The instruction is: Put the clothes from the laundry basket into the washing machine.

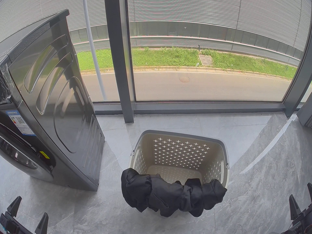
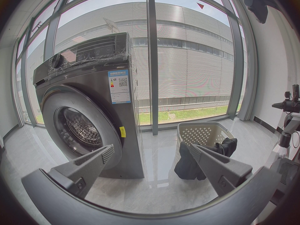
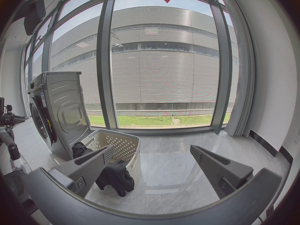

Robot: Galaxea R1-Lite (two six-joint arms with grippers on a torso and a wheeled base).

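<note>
Grabbing the black clothes [image 1: 172, 192] draped over the near rim of the laundry basket [image 1: 179, 132], we should pinch mid-bundle, perhaps several garments; left gripper [image 1: 30, 208] and right gripper [image 1: 301, 192] gape empty.

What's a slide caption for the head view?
Black garment draped over the near rim of the laundry basket, washing machine at left.

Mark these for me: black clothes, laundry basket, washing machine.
black clothes [image 1: 172, 194]: head view, middle of the bundle draped over the basket's near rim.
laundry basket [image 1: 180, 151]: head view, star-perforated far inner wall.
washing machine [image 2: 82, 129]: left wrist view, drum seen in the round front port.
</note>
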